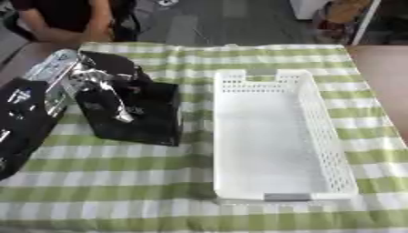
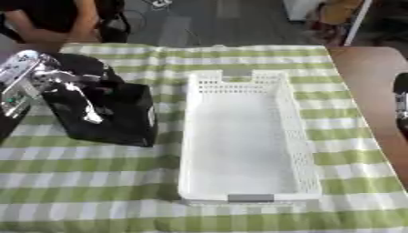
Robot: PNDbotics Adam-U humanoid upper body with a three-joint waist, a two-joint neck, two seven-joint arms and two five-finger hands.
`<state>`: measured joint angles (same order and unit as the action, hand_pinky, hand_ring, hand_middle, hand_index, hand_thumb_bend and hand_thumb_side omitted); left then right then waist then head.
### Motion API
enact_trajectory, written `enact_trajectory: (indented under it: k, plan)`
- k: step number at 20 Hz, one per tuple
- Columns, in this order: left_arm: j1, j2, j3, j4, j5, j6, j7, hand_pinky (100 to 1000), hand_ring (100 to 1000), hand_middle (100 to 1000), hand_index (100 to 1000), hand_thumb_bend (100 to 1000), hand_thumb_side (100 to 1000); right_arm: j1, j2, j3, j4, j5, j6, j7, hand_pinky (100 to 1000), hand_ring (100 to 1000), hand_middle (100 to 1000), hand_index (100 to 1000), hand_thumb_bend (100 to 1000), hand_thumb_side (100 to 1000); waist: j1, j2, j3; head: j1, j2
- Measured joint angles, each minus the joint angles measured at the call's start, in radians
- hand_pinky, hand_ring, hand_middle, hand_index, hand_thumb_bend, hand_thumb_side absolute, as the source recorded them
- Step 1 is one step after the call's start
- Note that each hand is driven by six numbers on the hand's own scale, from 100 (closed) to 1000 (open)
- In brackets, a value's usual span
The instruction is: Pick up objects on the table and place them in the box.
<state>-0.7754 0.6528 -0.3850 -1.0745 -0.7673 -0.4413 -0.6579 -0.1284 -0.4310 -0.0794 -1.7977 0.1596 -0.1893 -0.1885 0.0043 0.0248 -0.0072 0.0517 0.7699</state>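
Note:
A thick black object (image 1: 147, 125) lies on the green-and-white checked cloth at the left. My left hand (image 1: 108, 88) rests on top of it, its silver fingers (image 1: 121, 109) stretched toward me along its surface. The white perforated box (image 1: 331, 136) stands to the right of the black object, short side toward me, with nothing inside. Only a dark sliver of my right hand (image 2: 401, 102) shows at the right edge, beyond the cloth; its fingers are hidden.
The checked cloth (image 1: 119, 182) covers the table. Bare brown tabletop (image 1: 386, 77) shows to the right of it. My left forearm (image 1: 24, 113) runs along the table's left edge.

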Motion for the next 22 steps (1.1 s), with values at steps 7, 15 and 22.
enact_trajectory:
  k: [7, 15, 22]
  plan:
    - [-0.013, 0.0, 0.007, 0.033, 0.06, 0.056, -0.057, 100, 202, 231, 334, 607, 448, 0.0, 0.0, 0.0, 0.0, 0.0, 0.0, 0.0, 843, 863, 791, 927, 301, 646, 0.001, 0.0, 0.0, 0.0, 0.0]
    - [-0.014, 0.001, 0.008, 0.034, 0.066, 0.067, -0.067, 100, 203, 227, 330, 607, 444, 0.0, 0.0, 0.0, 0.0, 0.0, 0.0, 0.0, 843, 863, 791, 927, 300, 646, 0.001, 0.0, 0.0, 0.0, 0.0]
    - [-0.004, 0.024, 0.01, -0.002, 0.054, 0.062, -0.065, 100, 220, 228, 329, 621, 417, 0.0, 0.0, 0.0, 0.0, 0.0, 0.0, 0.0, 843, 863, 791, 927, 299, 646, 0.002, 0.003, 0.003, -0.001, 0.0]
